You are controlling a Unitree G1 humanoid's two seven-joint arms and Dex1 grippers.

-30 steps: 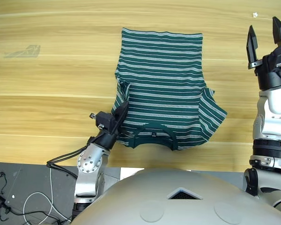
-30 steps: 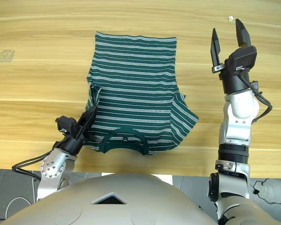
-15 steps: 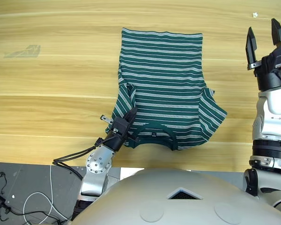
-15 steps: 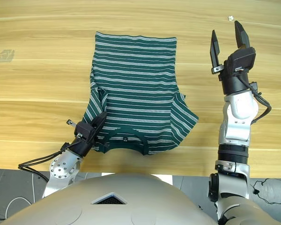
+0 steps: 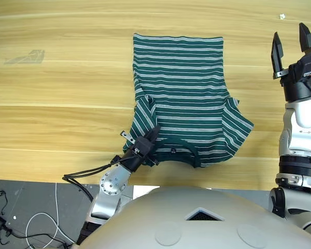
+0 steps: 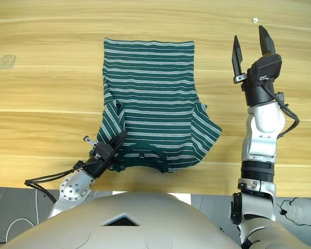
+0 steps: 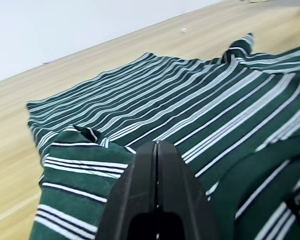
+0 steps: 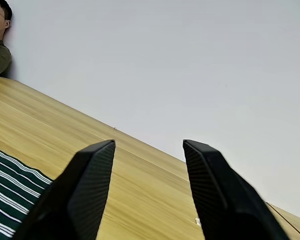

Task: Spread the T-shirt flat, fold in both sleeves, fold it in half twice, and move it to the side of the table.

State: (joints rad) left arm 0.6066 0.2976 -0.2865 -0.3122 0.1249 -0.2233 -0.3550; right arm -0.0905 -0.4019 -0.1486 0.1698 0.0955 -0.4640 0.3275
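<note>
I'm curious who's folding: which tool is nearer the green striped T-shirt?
Left. The left tool touches the green striped T-shirt beside its collar; the right tool hangs open, apart, to its right.

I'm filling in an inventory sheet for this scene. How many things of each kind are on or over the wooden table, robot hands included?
T-shirt, green with white stripes: 1
hands: 2 (left hand, right hand)
small white scrap: 1
Total: 4
</note>
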